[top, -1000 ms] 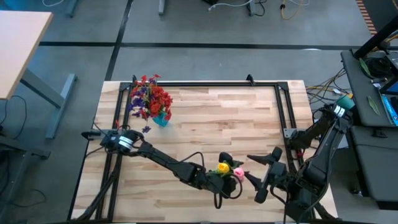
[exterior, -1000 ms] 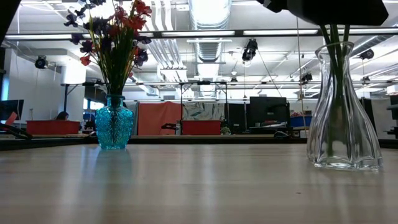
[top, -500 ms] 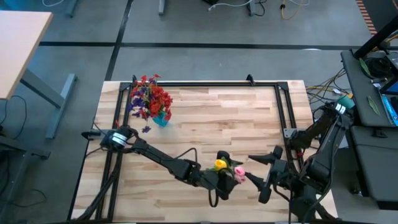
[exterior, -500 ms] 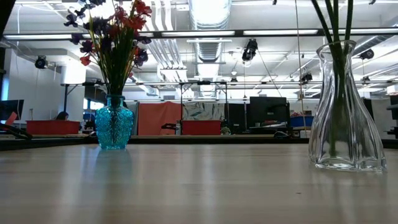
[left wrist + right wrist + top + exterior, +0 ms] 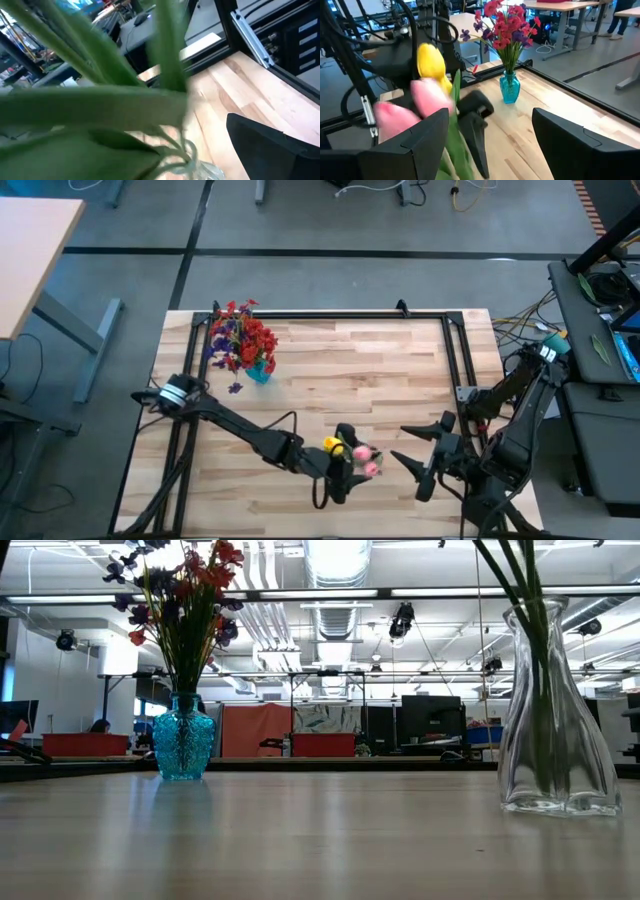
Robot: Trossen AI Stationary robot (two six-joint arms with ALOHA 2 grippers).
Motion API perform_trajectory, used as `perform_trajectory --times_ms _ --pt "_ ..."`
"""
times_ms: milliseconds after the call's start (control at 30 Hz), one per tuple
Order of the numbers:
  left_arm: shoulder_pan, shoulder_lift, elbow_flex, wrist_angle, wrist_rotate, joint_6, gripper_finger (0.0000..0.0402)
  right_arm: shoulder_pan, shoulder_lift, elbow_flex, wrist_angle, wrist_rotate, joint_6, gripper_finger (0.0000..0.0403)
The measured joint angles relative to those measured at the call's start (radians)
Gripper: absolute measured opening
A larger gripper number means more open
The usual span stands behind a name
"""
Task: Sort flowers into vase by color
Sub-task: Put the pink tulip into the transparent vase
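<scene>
A clear glass vase [image 5: 555,730] stands near the table's front, right of centre. It holds green stems [image 5: 525,600] with a yellow bud [image 5: 333,445] and pink buds [image 5: 366,465]. My left gripper [image 5: 348,458] is open high at the stems, above the vase. My right gripper [image 5: 400,443] is open and empty just right of the buds. A blue vase [image 5: 258,370] at the far left holds red and purple flowers [image 5: 240,335]. My left gripper stands open about the green stems [image 5: 170,60], above the vase's rim [image 5: 192,162]. One finger [image 5: 270,145] shows beside them; leaves hide the other. I cannot tell whether a finger touches the stems.
A black frame [image 5: 460,350] runs along the table's far, left and right sides. Bare wood lies between the two vases [image 5: 350,370]. The blue vase also shows in the right wrist view [image 5: 510,86] and the low view [image 5: 184,745].
My left gripper has risen out of the low view and gone toward the table's left edge. The yellow and pink buds have swung left with it. The stems now lean left in the clear vase, which has rocked a little.
</scene>
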Motion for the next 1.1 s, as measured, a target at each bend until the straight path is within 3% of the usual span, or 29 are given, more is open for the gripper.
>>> perform_trajectory --times_ms 233,533,733,1100 --pt "-0.004 -0.02 0.007 -0.004 -0.003 0.018 0.0336 0.0 -0.003 0.009 -0.016 -0.025 0.007 0.0286" --pt "0.0 -0.024 0.017 -0.005 0.004 -0.004 0.0336 -0.009 0.021 0.024 0.076 -0.036 -0.33 0.0269" --pt "0.004 -0.012 0.017 -0.002 0.007 -0.006 0.0336 -0.064 0.046 0.023 0.091 -0.175 -0.314 0.0266" --pt "0.009 -0.003 0.017 0.036 0.003 -0.027 0.0336 -0.198 0.095 0.02 0.113 -0.394 -0.311 0.031"
